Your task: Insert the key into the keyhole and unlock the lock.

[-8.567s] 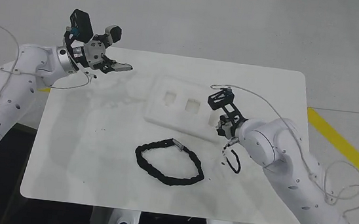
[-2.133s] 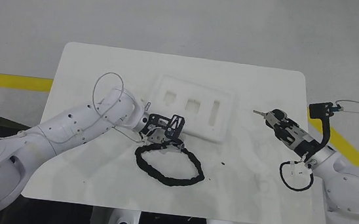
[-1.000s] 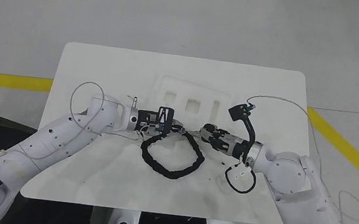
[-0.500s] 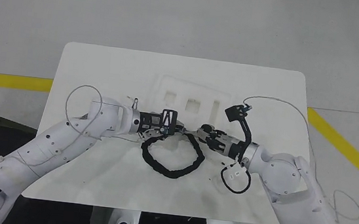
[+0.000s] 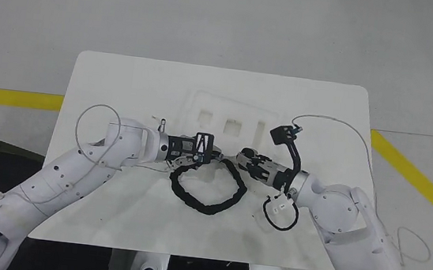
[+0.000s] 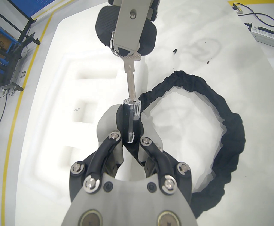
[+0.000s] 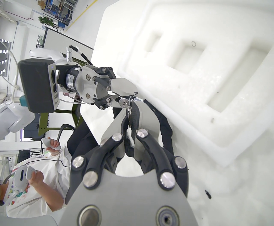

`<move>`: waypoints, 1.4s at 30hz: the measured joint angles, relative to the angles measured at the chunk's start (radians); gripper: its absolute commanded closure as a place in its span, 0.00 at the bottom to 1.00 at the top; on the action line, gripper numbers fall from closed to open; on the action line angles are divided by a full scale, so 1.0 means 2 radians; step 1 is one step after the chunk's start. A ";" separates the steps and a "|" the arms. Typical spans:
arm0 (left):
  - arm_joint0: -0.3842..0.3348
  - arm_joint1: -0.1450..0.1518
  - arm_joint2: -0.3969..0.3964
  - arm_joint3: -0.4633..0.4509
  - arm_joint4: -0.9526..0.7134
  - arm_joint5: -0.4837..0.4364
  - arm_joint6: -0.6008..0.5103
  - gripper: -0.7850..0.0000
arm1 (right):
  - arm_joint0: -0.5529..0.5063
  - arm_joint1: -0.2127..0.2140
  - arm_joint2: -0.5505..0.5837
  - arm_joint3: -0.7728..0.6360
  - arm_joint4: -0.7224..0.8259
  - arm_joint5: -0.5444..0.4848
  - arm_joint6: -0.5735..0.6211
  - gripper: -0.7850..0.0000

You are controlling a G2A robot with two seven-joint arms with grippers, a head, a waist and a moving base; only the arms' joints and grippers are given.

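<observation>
From above: left gripper (image 5: 212,157) and right gripper (image 5: 240,156) nose to nose at the middle of the desk (image 5: 331,99), over the lock (image 5: 202,210). Left wrist: jaws clamped on the cylinder (image 6: 133,111), key (image 6: 131,79) tip at the keyhole (image 6: 131,100); best kept coaxial, pushed straight, then turned. Right wrist: jaws shut on the key's head.

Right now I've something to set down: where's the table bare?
Bare: the table left of the foam tray, and the strip between the chain lock and the near edge. Crowded: the middle, where the left pincer and right pincer meet.

Bright, even overhead light; soft shadow under the chain (image 6: 232,132) beside the jaws; wrist-view edges bow.
</observation>
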 measured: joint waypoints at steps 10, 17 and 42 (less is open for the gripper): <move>0.009 -0.004 -0.014 -0.003 0.009 -0.009 -0.005 1.00 | 0.004 -0.002 -0.007 0.007 0.004 0.002 -0.009 1.00; 0.015 -0.008 -0.022 -0.004 0.014 -0.013 -0.009 1.00 | 0.006 -0.004 -0.010 0.008 0.006 0.004 -0.014 1.00; 0.031 -0.019 -0.050 0.001 0.024 -0.024 -0.009 1.00 | 0.005 -0.008 -0.017 0.004 -0.006 0.017 -0.040 1.00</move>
